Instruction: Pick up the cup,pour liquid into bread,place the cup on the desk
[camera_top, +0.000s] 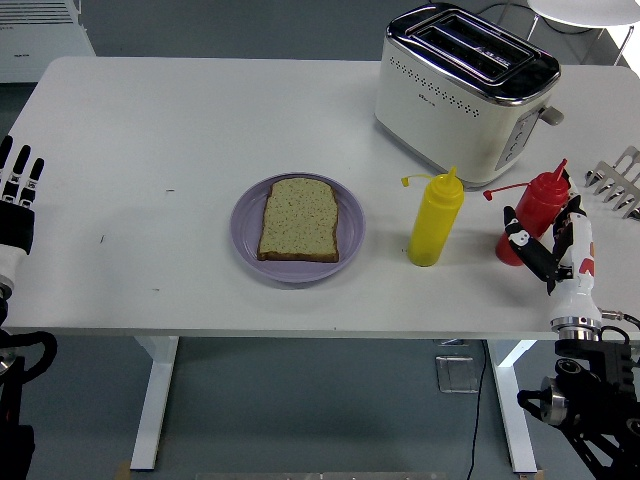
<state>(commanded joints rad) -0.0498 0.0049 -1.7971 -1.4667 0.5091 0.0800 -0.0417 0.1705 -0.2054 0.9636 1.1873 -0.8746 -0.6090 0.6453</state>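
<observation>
Red squeeze bottle (537, 207) with its cap flipped open on a tether stands at the right end of the white table (200, 120), tilted slightly, close to the near edge and just in front of the white and chrome two-slot toaster (465, 92). The right hand (548, 250), black-fingered with a white wrist, is opening to let go, its fingers spread loosely beside the bottle's middle and upper part; the bottle's base is in view to the left of the hand, standing on the table. Just to the left, apart from the red one, a yellow squeeze bottle (435, 220) stands upright with its cap also hanging open. Further left, near the table's middle, a round lilac plate (246, 235) holds a single slice of seeded brown bread (299, 219), lying flat. A metal rack (619, 180) pokes in at the right edge. The left hand (17, 205) rests at the table's left edge, fingers straight and loose, holding nothing.
</observation>
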